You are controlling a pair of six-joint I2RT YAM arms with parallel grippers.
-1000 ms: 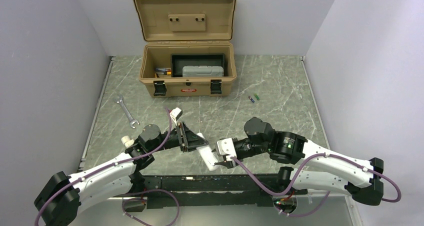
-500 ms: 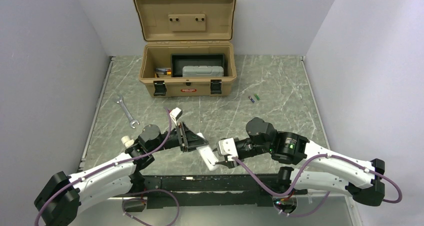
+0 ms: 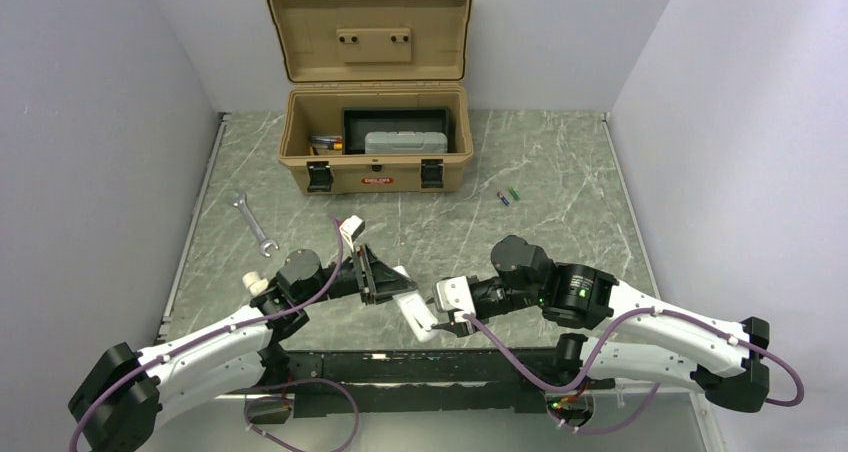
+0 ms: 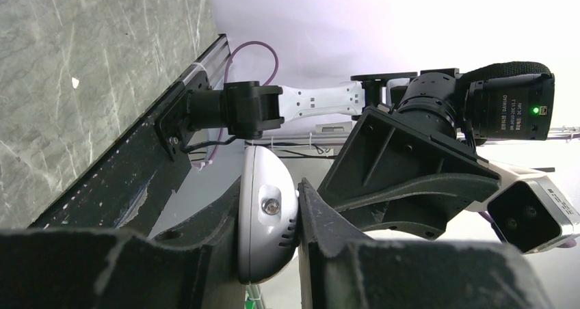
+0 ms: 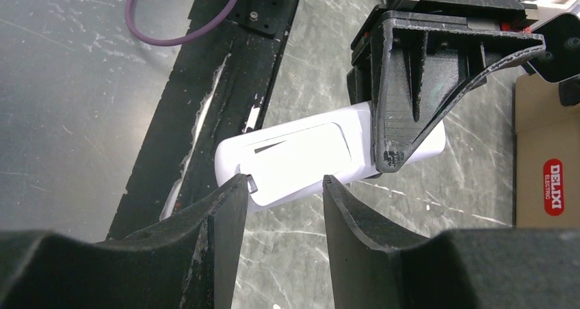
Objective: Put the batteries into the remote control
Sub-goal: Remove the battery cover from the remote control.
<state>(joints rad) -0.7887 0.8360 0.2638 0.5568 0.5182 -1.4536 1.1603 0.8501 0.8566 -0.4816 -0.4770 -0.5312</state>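
My left gripper (image 3: 392, 288) is shut on one end of the white remote control (image 3: 412, 312) and holds it above the table near the front edge. In the left wrist view the remote (image 4: 267, 220) is pinched edge-on between the fingers (image 4: 321, 220). In the right wrist view the remote (image 5: 301, 155) shows its back with a recessed panel. My right gripper (image 5: 282, 182) is open, its fingertips at the remote's free end, the left tip touching a small clip there. The purple battery (image 3: 503, 199) and the green battery (image 3: 512, 193) lie side by side on the table to the right of the toolbox.
An open tan toolbox (image 3: 375, 167) stands at the back centre with a tray and a grey case inside. A silver wrench (image 3: 250, 222) lies at the left. A small white plastic tab (image 3: 351, 227) is fixed to the left gripper. The black base rail (image 3: 400, 367) runs along the front edge.
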